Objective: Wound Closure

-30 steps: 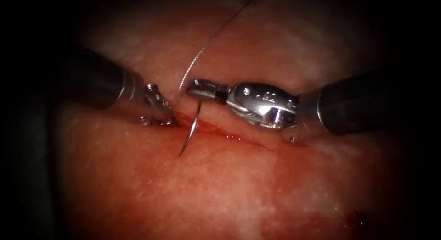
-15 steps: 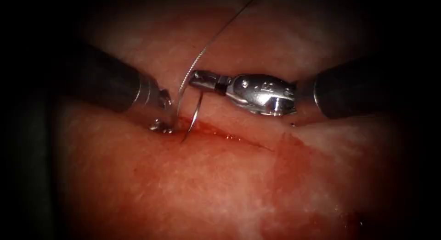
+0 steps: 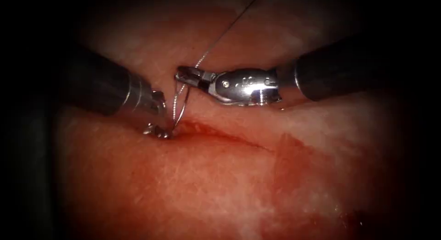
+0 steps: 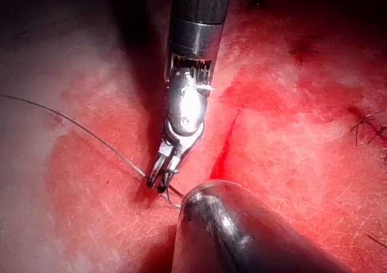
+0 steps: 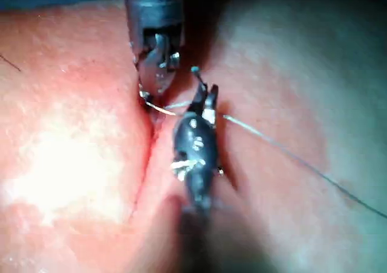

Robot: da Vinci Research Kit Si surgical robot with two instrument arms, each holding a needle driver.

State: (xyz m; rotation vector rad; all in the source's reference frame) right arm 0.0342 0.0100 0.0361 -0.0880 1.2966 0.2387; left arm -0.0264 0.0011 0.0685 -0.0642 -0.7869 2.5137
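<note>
My right tool [image 3: 183,75] comes in from the right above the cut [image 3: 225,135], its jaws shut on the curved needle [image 3: 184,107] near its back end. The needle arcs down and left, and its point meets the tissue [image 3: 193,189] at the cut's left end, right beside my left tool [image 3: 161,130]. That tool presses on the tissue there. Thread [image 3: 220,36] runs from the needle's back end up and to the right. In the right wrist view the needle [image 5: 160,108] lies across under the left tool [image 5: 154,73], ahead of the right tool [image 5: 202,89].
Red fluid [image 3: 298,171] stains the tissue below and to the right of the cut. In the left wrist view the thread [image 4: 72,125] trails off over the tissue from the right tool [image 4: 158,179]. Both dark shafts flank the cut's left end.
The right tool has moved up and left with the needle. The needle's point has swung from below the cut up to the cut's left end, beside the left tool.
</note>
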